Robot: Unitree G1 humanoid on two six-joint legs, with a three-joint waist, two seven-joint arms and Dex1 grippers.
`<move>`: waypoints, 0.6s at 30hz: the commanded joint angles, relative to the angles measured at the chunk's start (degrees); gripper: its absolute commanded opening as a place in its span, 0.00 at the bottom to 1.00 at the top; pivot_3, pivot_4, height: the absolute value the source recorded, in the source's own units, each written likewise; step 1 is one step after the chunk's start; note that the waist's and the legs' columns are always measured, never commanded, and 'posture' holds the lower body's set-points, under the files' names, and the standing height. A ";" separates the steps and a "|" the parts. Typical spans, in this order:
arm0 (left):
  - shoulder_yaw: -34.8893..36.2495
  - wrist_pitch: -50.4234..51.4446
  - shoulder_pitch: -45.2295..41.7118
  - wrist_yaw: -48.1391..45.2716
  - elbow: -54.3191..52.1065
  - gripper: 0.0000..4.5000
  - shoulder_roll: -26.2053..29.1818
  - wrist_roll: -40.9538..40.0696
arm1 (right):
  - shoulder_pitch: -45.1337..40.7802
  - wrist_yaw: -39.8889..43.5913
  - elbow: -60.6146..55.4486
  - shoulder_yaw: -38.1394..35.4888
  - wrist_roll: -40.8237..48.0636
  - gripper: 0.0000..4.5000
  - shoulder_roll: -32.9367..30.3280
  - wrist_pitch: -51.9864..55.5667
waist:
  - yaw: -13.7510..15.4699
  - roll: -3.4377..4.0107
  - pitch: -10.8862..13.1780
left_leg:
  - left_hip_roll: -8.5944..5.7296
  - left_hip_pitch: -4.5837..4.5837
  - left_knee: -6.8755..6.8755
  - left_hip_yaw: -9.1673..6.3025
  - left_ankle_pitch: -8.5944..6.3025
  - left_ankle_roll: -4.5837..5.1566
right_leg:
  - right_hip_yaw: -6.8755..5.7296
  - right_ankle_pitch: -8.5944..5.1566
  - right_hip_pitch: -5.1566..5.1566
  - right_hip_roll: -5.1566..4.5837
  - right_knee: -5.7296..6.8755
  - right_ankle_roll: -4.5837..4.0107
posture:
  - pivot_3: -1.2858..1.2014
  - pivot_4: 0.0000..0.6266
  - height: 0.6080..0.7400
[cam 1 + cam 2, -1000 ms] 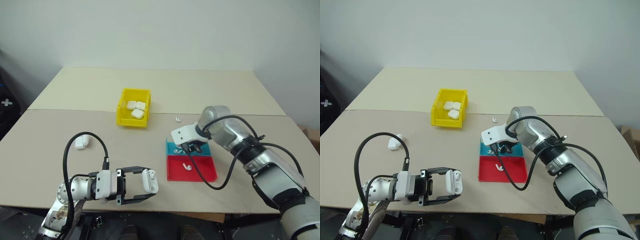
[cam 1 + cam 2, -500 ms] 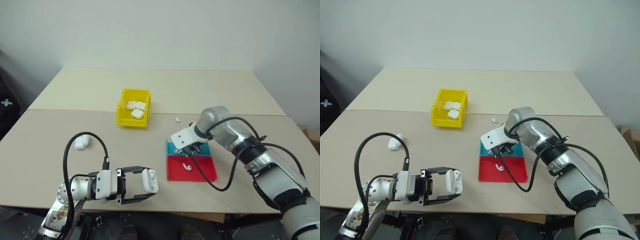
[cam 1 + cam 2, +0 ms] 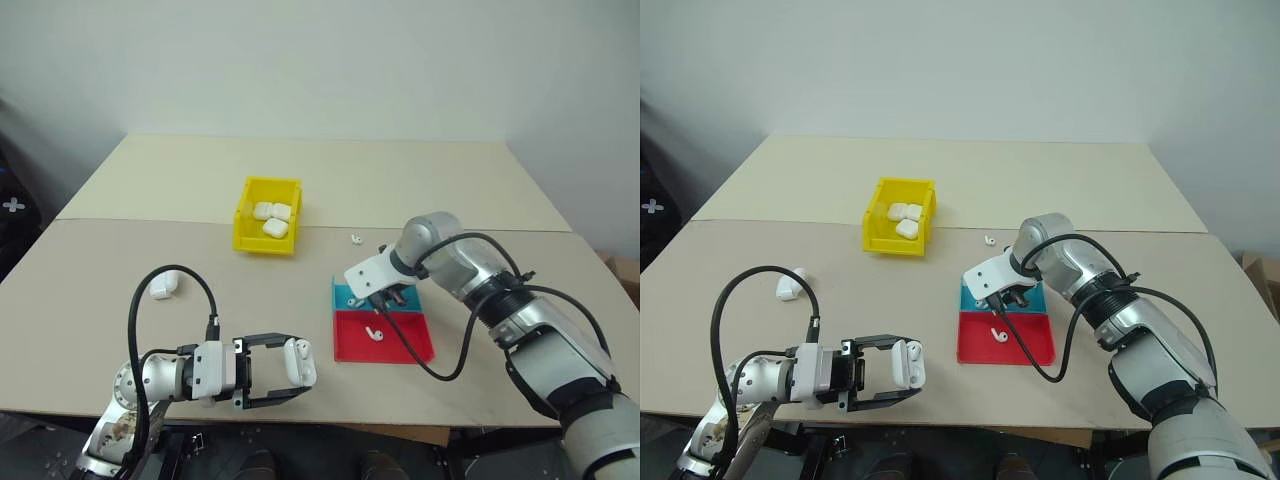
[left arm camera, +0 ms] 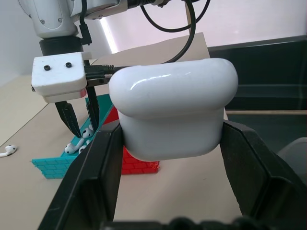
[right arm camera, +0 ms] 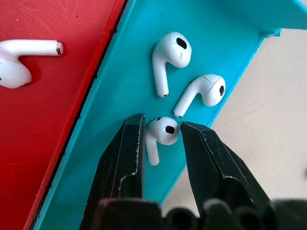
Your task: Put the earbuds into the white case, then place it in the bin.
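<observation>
Two earbuds (image 5: 184, 72) crowding right pincer (image 5: 160, 139)

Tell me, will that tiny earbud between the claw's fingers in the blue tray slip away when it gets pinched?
Probably a bit slippery: the earbud looks smooth and glossy with a rounded head. It seems light and stiff, so it may skid or spin on the blue tray if the right claw closes off-centre. Its short stem should stop it rolling far.

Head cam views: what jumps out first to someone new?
The left gripper, near the table's front edge, is shut on a white case. The right gripper points down into the blue tray, its fingers either side of one earbud, not yet closed on it. Farther back, the yellow bin already holds several white cases.
</observation>
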 commanded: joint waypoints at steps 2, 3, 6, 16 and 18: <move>0.59 -1.58 0.01 0.58 -1.45 0.61 0.27 -0.16 | -0.83 -0.62 0.75 -0.96 -1.34 0.35 -0.45 -1.61 | -0.01 0.00 0.00 | 0.00 0.00 0.00 0.00 0.00 0.00 | 0.00 0.00 0.00 0.00 0.00 0.00 | 0.52 0.24 1.00; 0.56 -1.59 -0.02 0.60 -1.44 0.61 0.25 -0.14 | -0.85 -0.79 1.02 -0.91 -1.61 0.35 -0.45 -1.75 | 0.00 0.00 0.00 | 0.00 0.00 0.00 0.00 0.00 0.00 | 0.00 0.00 0.00 0.00 0.00 0.00 | 0.52 0.24 1.00; 0.55 -1.74 -0.09 0.50 -1.28 0.61 0.30 -0.15 | -0.67 -0.28 0.89 -1.40 -1.28 0.35 -0.31 -2.06 | 0.00 0.00 0.00 | 0.00 0.03 0.00 0.00 0.00 0.00 | 0.00 0.00 0.03 0.00 0.00 0.00 | 0.52 0.24 1.00; 0.49 -1.92 -0.30 0.47 -1.08 0.61 0.26 -0.07 | -0.39 0.02 0.78 -1.67 -1.37 0.35 -0.46 -3.67 | -0.01 0.00 0.00 | 0.00 0.04 0.00 0.00 0.00 0.00 | 0.00 0.00 0.03 0.00 0.01 0.00 | 0.52 0.24 1.00; 0.48 -2.00 -0.30 0.48 -1.04 0.61 0.24 0.00 | -0.32 0.21 0.60 -1.77 -1.23 0.35 -0.43 -3.73 | -0.01 0.00 0.00 | 0.00 0.04 0.00 0.00 0.00 0.00 | 0.00 0.00 0.03 0.00 0.01 0.00 | 0.52 0.24 1.00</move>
